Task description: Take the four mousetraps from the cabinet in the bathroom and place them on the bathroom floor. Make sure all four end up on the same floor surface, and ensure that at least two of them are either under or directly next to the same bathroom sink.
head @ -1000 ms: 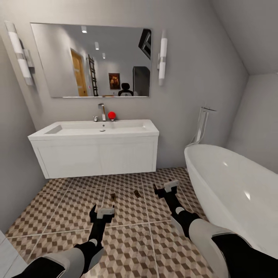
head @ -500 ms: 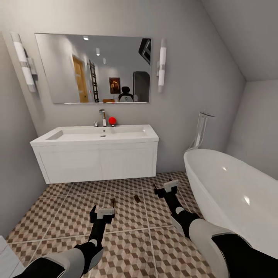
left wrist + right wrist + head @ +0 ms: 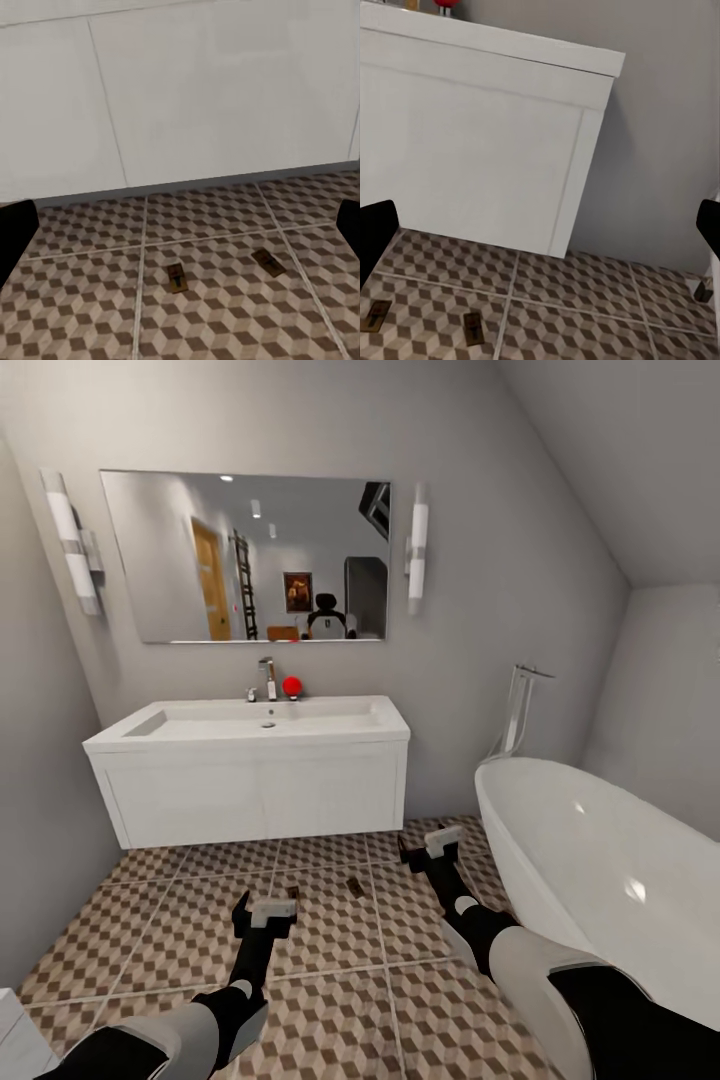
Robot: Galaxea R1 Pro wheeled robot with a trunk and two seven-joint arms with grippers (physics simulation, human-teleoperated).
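The bathroom floor [image 3: 150, 920], tiled in a brown, beige and white cube pattern with pale grout lines, spreads from the near edge of the head view to the far wall. To the right stands a large white oval bathtub [image 3: 610, 860] with a tall chrome tap [image 3: 520, 705] at its far end. On the far wall hangs the sink [image 3: 250, 722], a wide white basin on a white vanity clear of the floor, with a chrome faucet [image 3: 267, 678] and a small red ball-shaped object [image 3: 291, 685] just to its right; above it is a wide mirror [image 3: 245, 557] flanked by two tube lamps. The two dark arms reach forward over the tiles: the left gripper [image 3: 265, 913] hangs low in front of the vanity, its fingers spread apart with nothing between them, and the right gripper [image 3: 430, 847] sits farther off, near the tub, its fingers likewise parted and empty. Two mousetraps lie flat on the floor in front of the sink, apart from each other: one mousetrap [image 3: 177, 277] just beyond the left gripper, the other mousetrap [image 3: 267, 262] a little to its right, between the two grippers. In the right wrist view both lie on the tiles in front of the vanity.
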